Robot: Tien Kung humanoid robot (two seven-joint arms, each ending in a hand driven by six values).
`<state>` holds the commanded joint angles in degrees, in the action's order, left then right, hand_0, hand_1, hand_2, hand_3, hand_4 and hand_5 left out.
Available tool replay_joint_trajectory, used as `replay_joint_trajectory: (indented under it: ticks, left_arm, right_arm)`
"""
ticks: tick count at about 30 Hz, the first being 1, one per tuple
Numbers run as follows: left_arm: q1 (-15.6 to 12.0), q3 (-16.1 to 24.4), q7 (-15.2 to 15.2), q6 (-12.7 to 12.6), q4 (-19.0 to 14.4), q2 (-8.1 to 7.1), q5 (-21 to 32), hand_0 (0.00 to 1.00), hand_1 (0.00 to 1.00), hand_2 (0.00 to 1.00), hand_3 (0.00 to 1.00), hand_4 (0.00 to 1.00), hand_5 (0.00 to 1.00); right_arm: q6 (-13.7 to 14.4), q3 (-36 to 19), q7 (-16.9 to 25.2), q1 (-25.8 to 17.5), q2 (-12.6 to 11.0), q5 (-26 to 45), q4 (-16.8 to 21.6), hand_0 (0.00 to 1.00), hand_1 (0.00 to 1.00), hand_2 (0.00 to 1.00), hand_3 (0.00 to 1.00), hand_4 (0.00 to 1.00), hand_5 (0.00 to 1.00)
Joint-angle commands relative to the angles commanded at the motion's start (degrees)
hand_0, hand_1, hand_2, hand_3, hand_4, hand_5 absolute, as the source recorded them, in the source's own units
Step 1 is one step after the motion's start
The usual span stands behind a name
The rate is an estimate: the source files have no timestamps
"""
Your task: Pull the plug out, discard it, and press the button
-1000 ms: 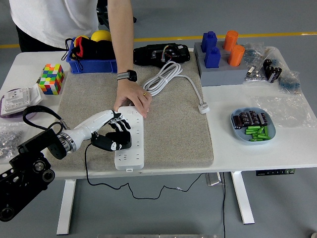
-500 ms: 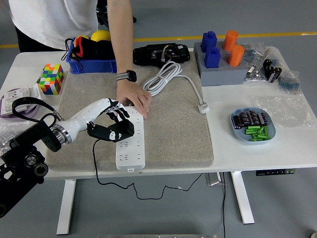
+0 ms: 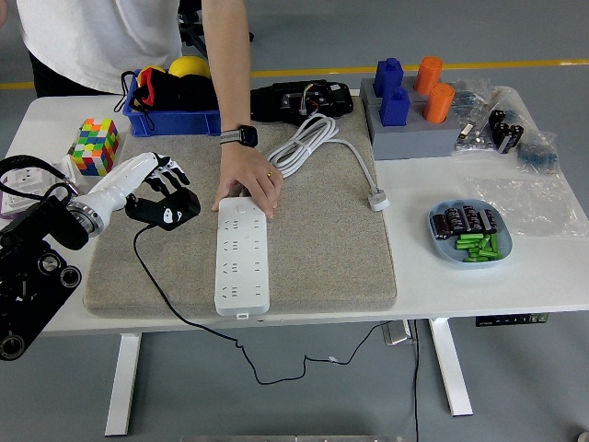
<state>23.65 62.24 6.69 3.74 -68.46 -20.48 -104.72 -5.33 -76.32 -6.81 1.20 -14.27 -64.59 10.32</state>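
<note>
White table [image 3: 479, 285], cut off at the right side and crowded along its far edge. Grey felt mat [image 3: 322, 239] covering the centre-left of the tabletop. Person [image 3: 120, 32] at 12 o'clock, cropped at the top edge; only torso and one arm visible. Person's hand [image 3: 247, 180] pressed flat on the far end of the white power strip [image 3: 242, 258], watch on the wrist. Power strip lying lengthwise on the mat, sockets bare, button not distinguishable at this size. Left arm entering from 9 o'clock, shoulder hardware partly cut off at the left edge. Left hand [image 3: 152, 184] lifted over the mat's 10 o'clock corner, white fingers curled round the black plug [image 3: 166, 207]; plug clear of the strip and to its 9 o'clock side, partly covered by the fingers. Black cable [image 3: 175, 308] trailing from the plug across the mat, over the near edge and down under the table. Right arm out of frame. White coiled cord [image 3: 313, 143] at 12 o'clock of the mat, its plug end lying near the mat's right border. Blue bin [image 3: 175, 120] at 11 o'clock, contents mostly visible. Colour cube [image 3: 96, 145] at 10 o'clock. Grey block [image 3: 409, 138] with blue and orange pegs at 1 o'clock. Blue dish [image 3: 469, 235] at 3 o'clock holding small green and dark parts, too small to identify.
</note>
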Motion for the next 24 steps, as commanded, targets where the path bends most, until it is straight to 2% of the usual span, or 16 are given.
replay_joint_trajectory:
  ticks: [4, 5, 10, 11, 16, 17, 22, 23, 24]
  left_arm:
    - [0.6, -1.1, 1.5, 1.0, 1.9, 0.28, -0.4, 0.532, 0.429, 0.4, 0.544, 0.742, 0.002]
    - [0.7, -1.2, 1.5, 1.1, 2.0, 0.33, -0.4, 0.597, 0.54, 0.502, 0.576, 0.8, 0.002]
    - [1.1, -2.1, 1.1, 0.9, 2.3, 0.56, 1.0, 0.597, 0.54, 0.502, 0.576, 0.8, 0.002]
    - [1.2, -2.1, 1.3, 1.1, 2.2, 0.64, 1.0, 0.67, 0.692, 0.606, 0.678, 0.892, 0.002]
    - [1.5, -1.8, 1.8, 0.7, 1.1, 0.79, 0.2, 0.67, 0.692, 0.606, 0.678, 0.892, 0.002]
    - [1.6, -1.7, 2.1, 0.9, 0.7, 0.77, 0.2, 0.776, 0.819, 0.784, 0.864, 0.96, 0.002]
    - [2.1, -2.1, 3.5, 1.8, -1.2, 0.6, 0.1, 0.776, 0.819, 0.784, 0.864, 0.96, 0.002]
    - [2.2, -2.3, 4.1, 2.2, -1.9, 0.59, 0.5, 0.764, 0.768, 0.751, 0.876, 0.982, 0.002]
    - [2.4, -2.6, 4.7, 2.5, -2.5, 0.61, 1.0, 0.764, 0.768, 0.751, 0.876, 0.982, 0.002]
  right_arm:
    - [0.0, 0.0, 0.0, -0.1, 0.0, 0.0, 0.0, 0.804, 0.693, 0.677, 0.641, 0.751, 0.631]
    - [0.0, 0.0, 0.0, -0.1, 0.0, 0.1, 0.0, 0.804, 0.692, 0.677, 0.64, 0.751, 0.632]
    - [0.0, 0.2, 0.0, -0.1, 0.0, 0.1, 0.0, 0.804, 0.692, 0.677, 0.64, 0.751, 0.632]
    - [0.0, 0.2, 0.0, -0.1, 0.0, 0.1, 0.0, 0.804, 0.692, 0.677, 0.641, 0.751, 0.631]
    - [0.0, 0.2, 0.1, 0.0, 0.0, 0.1, 0.0, 0.804, 0.692, 0.677, 0.641, 0.751, 0.631]
    - [0.0, 0.2, 0.1, 0.0, 0.0, 0.1, 0.0, 0.805, 0.692, 0.677, 0.641, 0.751, 0.631]
    - [0.0, 0.2, 0.0, -0.1, 0.0, 0.1, 0.0, 0.805, 0.692, 0.677, 0.641, 0.751, 0.631]
    - [0.0, 0.2, 0.0, -0.1, 0.1, 0.1, 0.0, 0.805, 0.692, 0.677, 0.639, 0.751, 0.631]
    - [0.0, 0.2, 0.0, -0.1, 0.1, 0.1, 0.0, 0.805, 0.692, 0.677, 0.639, 0.751, 0.631]
